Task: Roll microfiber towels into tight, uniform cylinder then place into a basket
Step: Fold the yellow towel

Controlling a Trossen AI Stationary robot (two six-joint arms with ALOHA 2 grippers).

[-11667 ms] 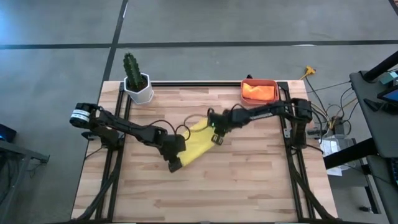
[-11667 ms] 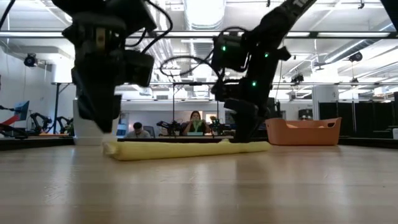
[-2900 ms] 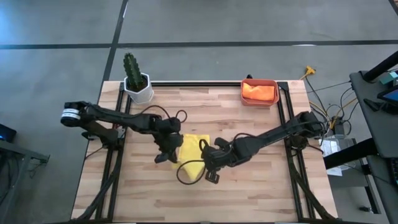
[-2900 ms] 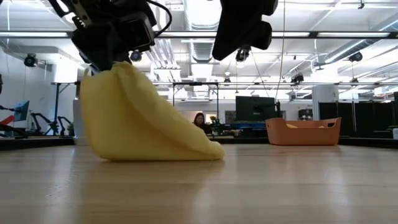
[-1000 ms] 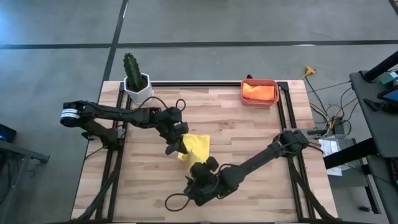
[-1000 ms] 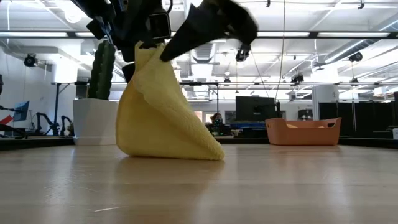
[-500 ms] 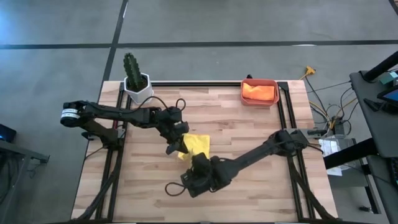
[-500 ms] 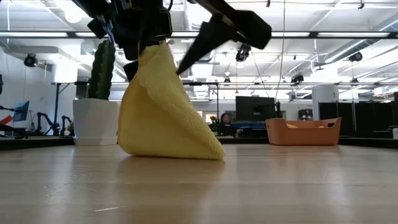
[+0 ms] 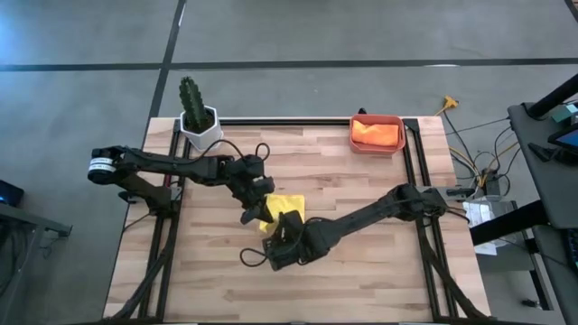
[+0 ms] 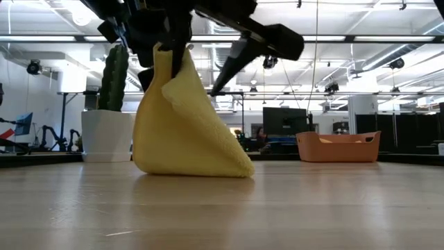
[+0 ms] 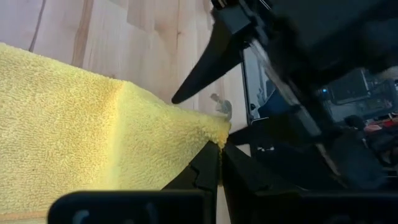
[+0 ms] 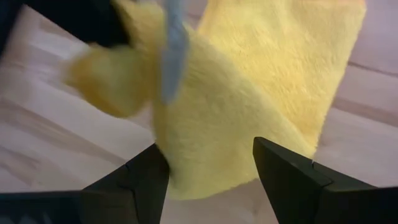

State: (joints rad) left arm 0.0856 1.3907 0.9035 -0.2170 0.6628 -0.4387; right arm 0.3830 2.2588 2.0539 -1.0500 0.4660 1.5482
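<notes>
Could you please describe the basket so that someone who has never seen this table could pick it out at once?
Start at the wooden table and go to its far right corner, opposite the corner with the cactus pot. There sits the basket, a small shallow bin with rounded corners. It is the only salmon-red container, and it holds an orange towel, while the yellow towel is mid-table.

Bright lights (image 10: 229,14) shine from the ceiling in my low view, and my arms look almost black against them. My right wrist view is blurry. The table (image 9: 361,271) is evenly lit.
</notes>
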